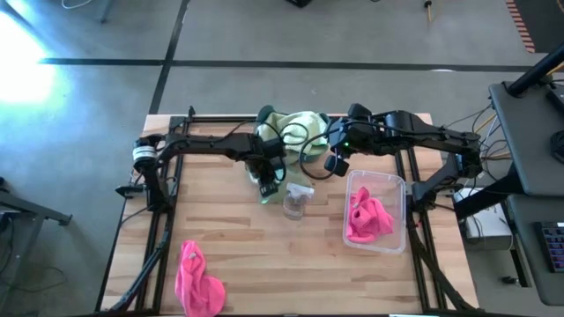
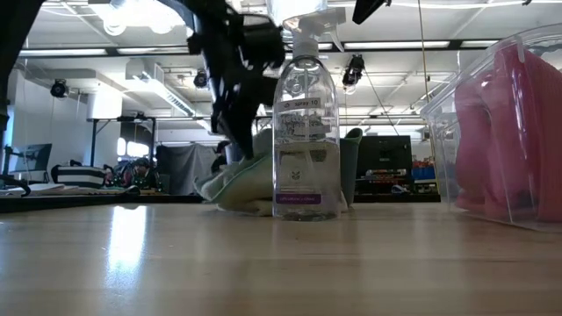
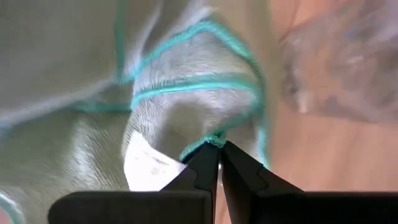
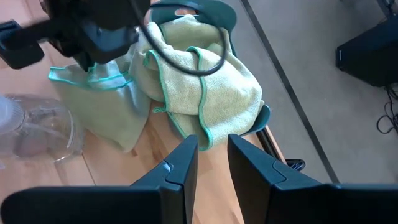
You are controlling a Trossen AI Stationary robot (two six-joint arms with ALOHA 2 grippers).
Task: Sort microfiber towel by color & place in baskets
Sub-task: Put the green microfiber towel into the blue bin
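My left gripper [image 1: 267,187] is shut on a light green towel [image 4: 106,106] just in front of the dark teal basket [image 4: 214,12], which stands at the table's far edge. More green towels [image 1: 295,128] are heaped in that basket and spill over its rim. My right gripper [image 4: 212,152] is open and hovers by the basket's right near corner, touching nothing. The clear basket [image 1: 392,183] on the right holds pink towels [image 1: 368,218]. Another pink towel [image 1: 196,280] lies crumpled near the table's near left edge. My left gripper pinches the green towel between its two fingers at a corner of its teal-stitched hem [image 3: 214,138], beside a white label [image 3: 149,168]. The fingers come from above, pointing down. The towel hangs slack below them, and its lower end [image 4: 124,142] rests on the table.
A clear spray bottle [image 1: 295,201] stands upright right beside the held towel, between the two baskets; in the low view the bottle [image 2: 305,132] stands in front of the towel. Bare wood lies across the near middle of the table. Black frame rails run along the table's sides.
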